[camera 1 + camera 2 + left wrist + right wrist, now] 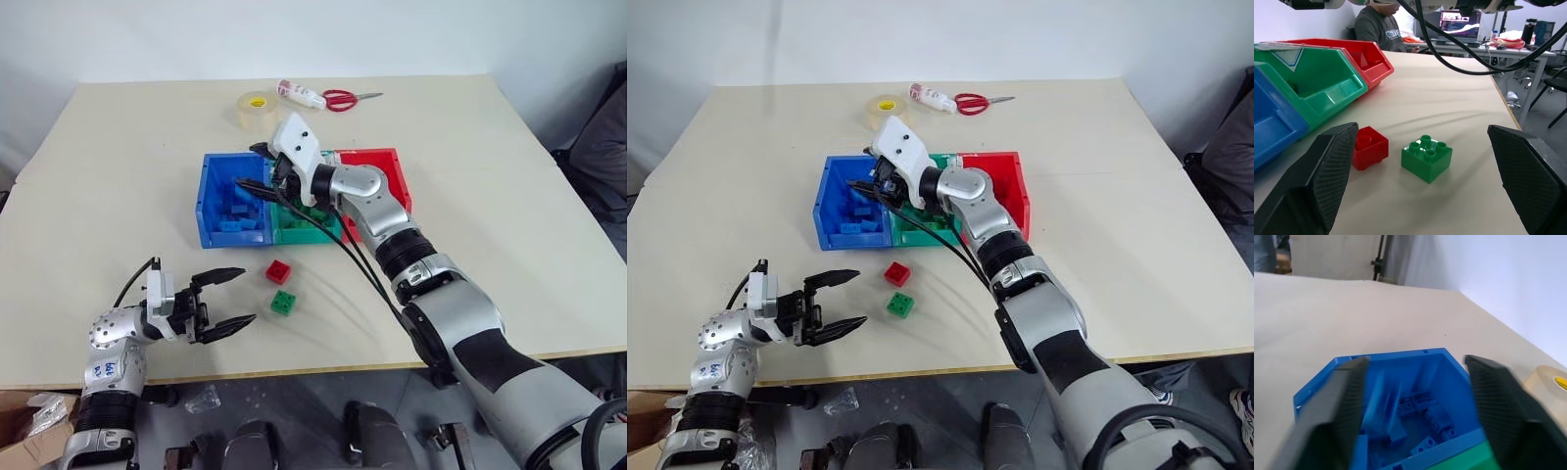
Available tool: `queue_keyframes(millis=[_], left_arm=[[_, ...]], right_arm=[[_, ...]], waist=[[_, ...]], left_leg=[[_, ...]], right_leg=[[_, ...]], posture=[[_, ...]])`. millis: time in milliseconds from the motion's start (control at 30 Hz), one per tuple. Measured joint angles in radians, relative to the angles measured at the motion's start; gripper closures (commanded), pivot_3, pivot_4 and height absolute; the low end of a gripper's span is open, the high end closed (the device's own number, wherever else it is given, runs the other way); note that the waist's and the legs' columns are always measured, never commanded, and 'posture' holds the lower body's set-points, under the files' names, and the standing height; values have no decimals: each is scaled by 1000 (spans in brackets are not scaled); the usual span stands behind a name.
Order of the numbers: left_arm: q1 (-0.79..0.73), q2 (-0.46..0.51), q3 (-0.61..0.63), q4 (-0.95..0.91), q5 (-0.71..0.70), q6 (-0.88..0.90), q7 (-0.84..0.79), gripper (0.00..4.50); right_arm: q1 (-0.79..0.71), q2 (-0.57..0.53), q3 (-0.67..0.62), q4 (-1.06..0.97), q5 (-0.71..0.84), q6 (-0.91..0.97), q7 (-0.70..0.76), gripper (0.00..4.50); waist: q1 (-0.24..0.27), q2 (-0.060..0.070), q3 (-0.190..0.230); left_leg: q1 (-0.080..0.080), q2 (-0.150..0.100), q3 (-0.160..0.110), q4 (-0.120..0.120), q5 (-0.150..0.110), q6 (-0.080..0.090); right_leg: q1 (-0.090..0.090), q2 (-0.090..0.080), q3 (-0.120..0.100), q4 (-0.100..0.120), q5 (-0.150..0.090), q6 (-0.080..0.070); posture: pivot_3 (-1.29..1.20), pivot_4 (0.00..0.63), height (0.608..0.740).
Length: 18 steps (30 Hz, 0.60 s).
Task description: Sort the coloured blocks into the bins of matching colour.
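Three joined bins stand mid-table: blue (203,211), green (294,235) and red (397,181). My right gripper (257,168) hovers over the blue bin, open. In the right wrist view several blue blocks (1425,413) lie inside the bin, and one blurred blue block (1376,404) shows between the fingers. A red block (278,271) and a green block (283,303) lie on the table in front of the bins. My left gripper (230,299) is open, low over the table, pointing at these two blocks from their left without touching them.
A tape roll (257,106), a white bottle (299,94) and red-handled scissors (343,98) lie at the table's far side. The table's front edge runs just in front of my left gripper. A person (1378,27) sits beyond the table in the left wrist view.
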Motion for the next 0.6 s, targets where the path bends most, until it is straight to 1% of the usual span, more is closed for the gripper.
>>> queue_keyframes(millis=[33,167,267,367,400,467,600], left_arm=[[2,0,0,-1,0,0,2,0],[5,1,0,-2,0,0,8,0],[7,1,-1,-4,0,0,15,0],[14,1,-1,-17,2,1,27,0],[20,3,0,-21,2,1,31,0],[39,4,2,-42,3,1,44,0],[94,25,22,-55,5,3,76,0]], right_arm=[[14,-2,-2,-14,2,-5,23,63],[77,-28,-3,-61,1,-22,73,63],[128,-71,-14,-136,13,-16,116,63],[279,-164,-8,-379,86,41,283,63],[311,-188,-5,-417,96,61,312,63],[429,-285,11,-564,132,146,407,63],[577,-452,0,-744,206,276,519,63]], waist=[[0,0,0],[0,0,0],[2,0,0],[7,0,0],[7,0,0],[8,0,0],[7,0,0]], left_leg=[[0,0,0,0,0,0],[0,0,0,0,0,0],[0,0,0,0,0,0],[0,0,0,0,-1,0],[0,0,0,1,-1,0],[0,0,0,1,-1,0],[0,0,0,1,-1,0]], right_leg=[[0,0,0,0,0,0],[0,0,0,0,0,0],[0,0,0,0,0,0],[0,0,0,-1,0,0],[0,0,0,-1,0,0],[0,0,0,-1,0,0],[0,0,0,-1,0,0]], posture=[[0,150,740],[0,150,740],[0,150,740],[0,150,740],[0,150,740],[0,150,740],[0,150,740]])
